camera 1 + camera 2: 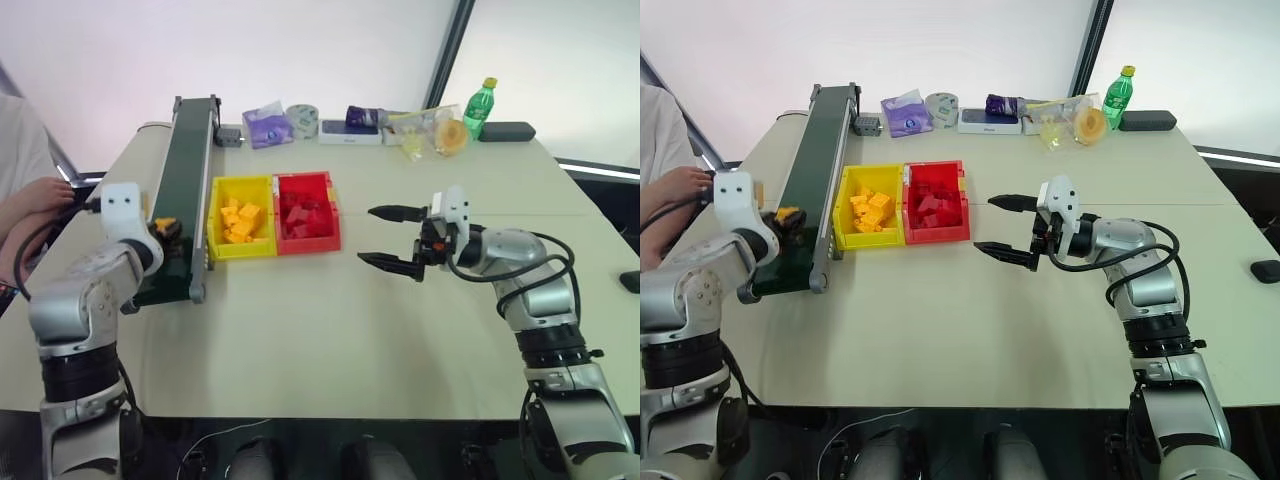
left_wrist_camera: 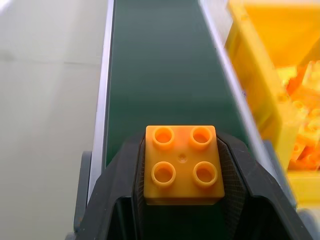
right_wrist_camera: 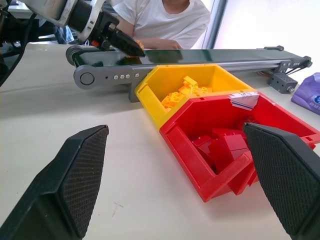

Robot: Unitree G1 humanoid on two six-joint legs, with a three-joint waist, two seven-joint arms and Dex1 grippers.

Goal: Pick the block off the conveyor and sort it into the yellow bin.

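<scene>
One block, yellow-orange with four studs up, sits pinched between the left gripper jaws over the conveyor belt's near end. Just beside the belt stands the yellow bin, touching a red bin, on the desk. Well apart, the right gripper hovers with jaws spread wide.
</scene>
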